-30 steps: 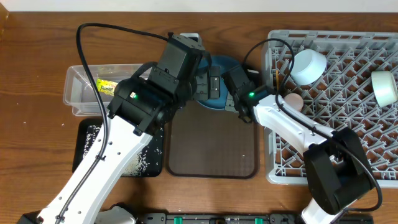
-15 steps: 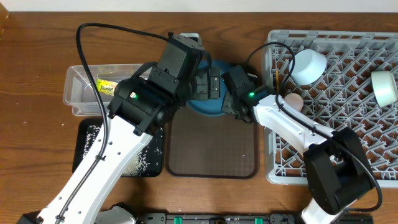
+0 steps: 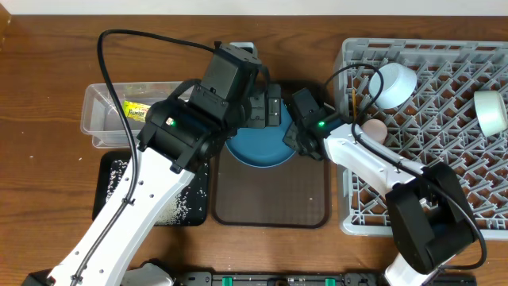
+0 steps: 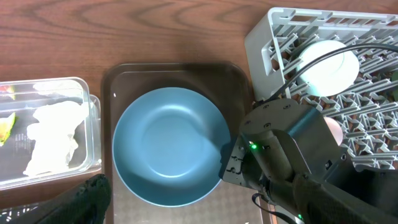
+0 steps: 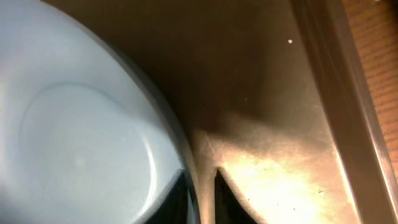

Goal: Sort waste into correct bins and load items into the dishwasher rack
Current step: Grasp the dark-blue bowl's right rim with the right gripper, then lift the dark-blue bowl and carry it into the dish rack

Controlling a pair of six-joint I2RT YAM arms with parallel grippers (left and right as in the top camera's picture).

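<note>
Overhead: the right gripper (image 3: 295, 143) is closed on the rim of the plate (image 3: 254, 149). The plate extends away from its fingertips over the brown tray (image 3: 274, 199). Whether the plate rests there or is lifted, I cannot tell. The left gripper (image 3: 267, 107) hangs high above the plate's far edge, jaws spread and empty. Behind the right gripper, along its arm, is the rack (image 3: 468, 175) with a white bowl (image 3: 394, 85), a pink cup (image 3: 373, 129) and a green bowl (image 3: 490, 111). Well away from both grippers, beyond the left arm, are the tub (image 3: 99, 119) with the wrapper (image 3: 136, 110) and the black tray (image 3: 111, 187) scattered with rice (image 3: 117, 168).

Left wrist: the plate lies directly below the hand, with the right gripper clamped at its edge. A tissue (image 4: 53, 134) lies in the tub off to one side.

Right wrist: two dark fingertips sit pressed on either side of the plate's thin rim, bare tray beyond them.
</note>
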